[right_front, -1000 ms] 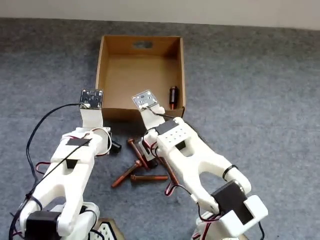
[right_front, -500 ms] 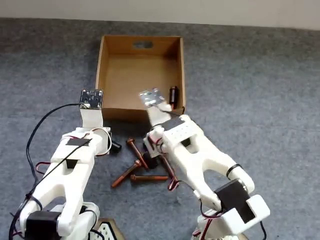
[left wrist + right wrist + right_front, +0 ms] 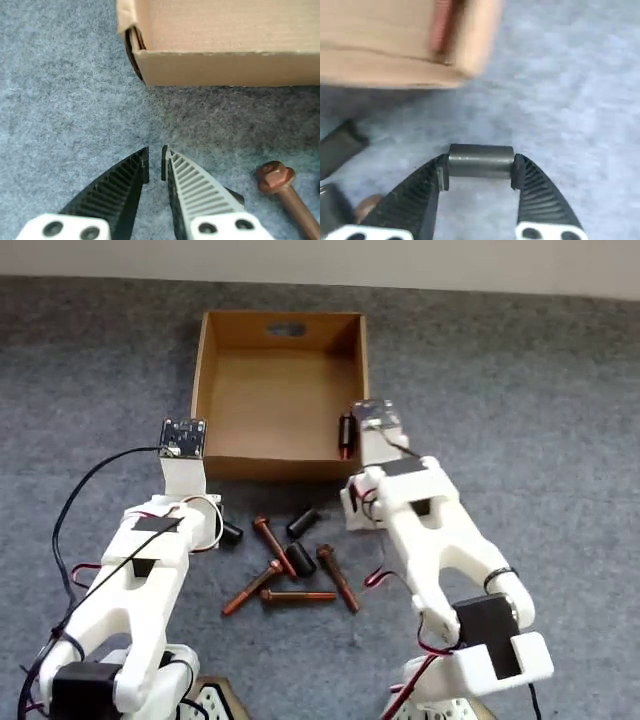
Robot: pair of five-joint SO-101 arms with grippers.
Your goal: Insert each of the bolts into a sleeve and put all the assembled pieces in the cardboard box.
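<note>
Grey carpet (image 3: 520, 390); bolts (image 3: 297, 594), sleeves (image 3: 303, 522) before cardboard box (image 3: 283, 469)

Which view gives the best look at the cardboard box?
The high view: it takes in the whole cardboard box, all four walls and the floor. The left wrist view catches one corner and a stretch of outer wall; the right wrist view, one corner.

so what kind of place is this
Probably a robotics lab or hobby test bench: two small white arms on a grey carpeted table, a cardboard box, and loose bolts and sleeves laid out for an assembly exercise.
</note>
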